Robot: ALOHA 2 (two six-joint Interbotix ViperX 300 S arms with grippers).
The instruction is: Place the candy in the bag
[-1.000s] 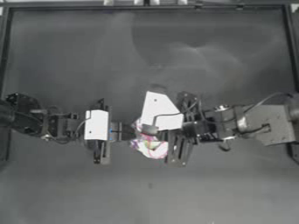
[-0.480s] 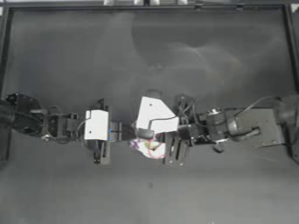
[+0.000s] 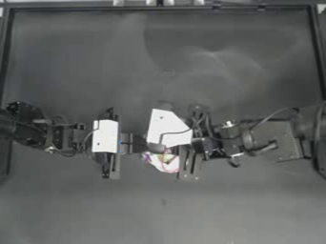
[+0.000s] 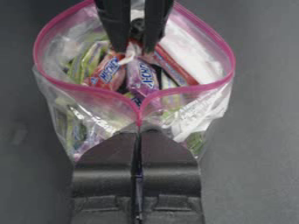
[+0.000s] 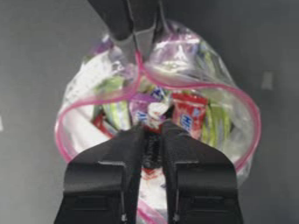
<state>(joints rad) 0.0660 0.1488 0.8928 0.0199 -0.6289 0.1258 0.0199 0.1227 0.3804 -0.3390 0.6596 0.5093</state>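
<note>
Left claw (image 4: pixel 138 131): clamped on the near lip of the zip bag (image 4: pixel 192 74), holding the mouth open above the bench (image 3: pixel 163 62). Right claw (image 5: pixel 151 127): jaws narrow, inside the mouth, pinching the candy (image 5: pixel 156 109). Insertion nearly complete; release pending. Top view hides the candy; wrist views show it.

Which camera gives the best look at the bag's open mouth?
The left wrist view: the bag's pink zip strip rings the whole opening, with the right gripper reaching inside. The right wrist view also shows the ring, partly blocked by its own jaws. The top view mostly hides it.
</note>
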